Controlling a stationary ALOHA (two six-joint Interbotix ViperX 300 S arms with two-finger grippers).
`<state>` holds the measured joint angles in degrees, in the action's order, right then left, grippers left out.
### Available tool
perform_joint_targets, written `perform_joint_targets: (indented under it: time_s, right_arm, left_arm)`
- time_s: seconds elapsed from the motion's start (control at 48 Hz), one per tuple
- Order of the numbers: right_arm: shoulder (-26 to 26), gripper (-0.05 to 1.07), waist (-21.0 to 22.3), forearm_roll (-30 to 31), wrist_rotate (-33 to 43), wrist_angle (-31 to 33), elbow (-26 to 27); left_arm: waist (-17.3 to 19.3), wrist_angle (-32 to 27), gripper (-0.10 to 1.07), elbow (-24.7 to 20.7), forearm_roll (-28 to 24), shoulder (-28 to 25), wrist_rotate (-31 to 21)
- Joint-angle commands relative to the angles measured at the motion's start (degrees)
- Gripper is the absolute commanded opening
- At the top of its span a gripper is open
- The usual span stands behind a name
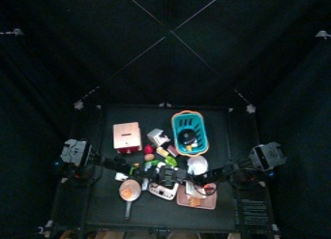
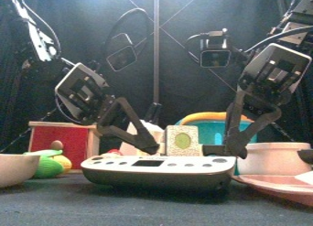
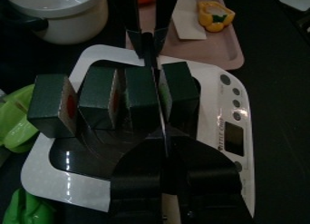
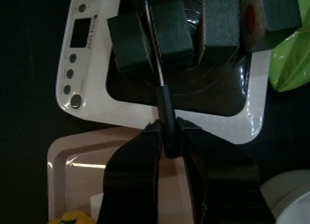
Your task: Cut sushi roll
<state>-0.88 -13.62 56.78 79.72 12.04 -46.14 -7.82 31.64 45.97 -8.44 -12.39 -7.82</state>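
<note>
Top cam: high overhead, straight down, counter (image 1: 162,212) small mid-frame. Front cam: counter height at front edge, looking level across, kitchen scale (image 2: 156,170) near and large. Both wrist cams: close, looking down past their own gripper's fingers onto the scale (image 3: 230,101) (image 4: 91,78) with the dark roll pieces (image 3: 109,99) (image 4: 194,33). All four views share the scale.

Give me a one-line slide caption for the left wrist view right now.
Left gripper holds a knife across a sliced sushi roll on a white kitchen scale.
</note>
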Motion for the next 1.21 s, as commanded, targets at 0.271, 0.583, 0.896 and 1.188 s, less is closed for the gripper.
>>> perform_joint_targets:
  time_s: [0.271, 0.583, 0.896, 1.188]
  right_arm:
    - [-1.05, 0.51, -1.49, -2.11, 0.18, 0.44, 1.49]
    - [-2.2, 0.51, -1.49, -1.23, 0.0, 1.23, 2.2]
    - [-5.36, 0.51, -1.49, 1.32, 0.0, 5.45, 2.37]
    - [-6.24, 0.51, -1.49, 1.58, 0.18, 5.54, 3.25]
  left_arm:
    - [-2.55, 0.09, 0.42, -1.67, 0.0, 0.79, -0.09]
    - [-2.64, -0.7, 0.43, -1.67, 0.0, 2.02, 0.09]
    - [-2.2, -0.7, 0.46, -1.23, 0.44, 5.01, 0.09]
    - [-2.11, -0.7, 0.49, -1.14, 0.44, 6.59, 0.09]
